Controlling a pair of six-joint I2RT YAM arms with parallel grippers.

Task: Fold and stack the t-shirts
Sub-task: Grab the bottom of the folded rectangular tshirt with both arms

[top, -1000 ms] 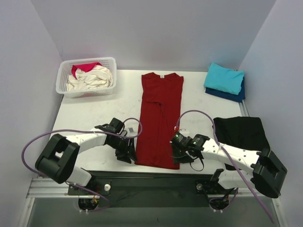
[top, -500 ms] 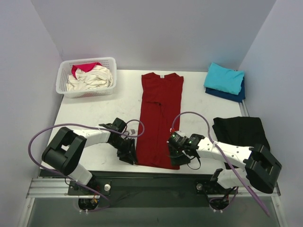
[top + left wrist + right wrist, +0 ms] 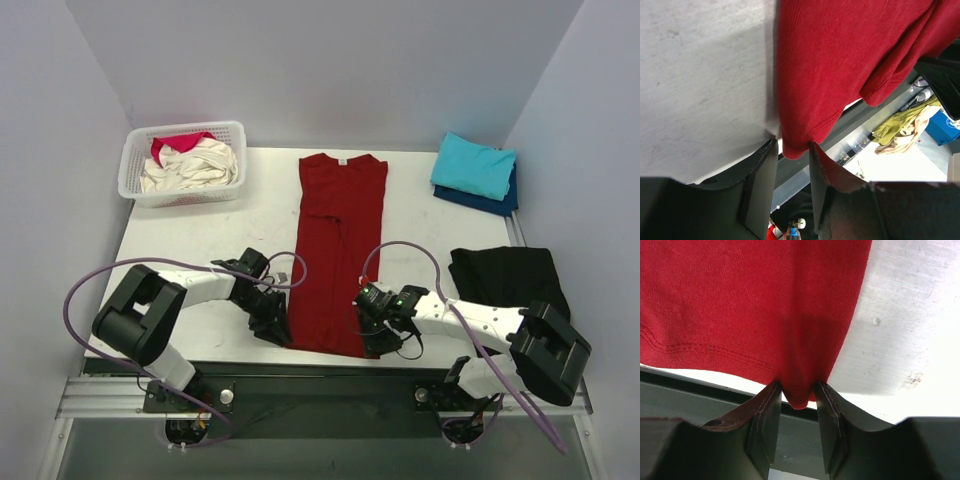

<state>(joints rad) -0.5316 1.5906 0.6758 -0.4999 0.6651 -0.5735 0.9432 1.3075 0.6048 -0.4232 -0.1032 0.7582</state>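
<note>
— How does the left gripper (image 3: 278, 330) stand?
— Narrow. Its two fingers pinch the near left corner of the dark red t-shirt (image 3: 338, 250), and the left wrist view shows the hem corner wedged between them.
— And the right gripper (image 3: 377, 340)?
— It is the same on the near right corner: fingers close together, red cloth filling the gap.
— Where does that shirt lie?
— It lies flat in the middle of the surface (image 3: 210, 235) as a long narrow strip. The collar is at the far end and the hem is at the near edge, between the two grippers.
— And the others?
— The turquoise t-shirt (image 3: 473, 165) sits folded on the navy blue t-shirt (image 3: 497, 204) at the far right corner. The cream t-shirt (image 3: 195, 167) and the pink-red t-shirt (image 3: 172, 146) lie crumpled in the white basket (image 3: 186, 128) at the far left corner. A black cloth (image 3: 510, 280) lies at the right edge, beside the right arm.
</note>
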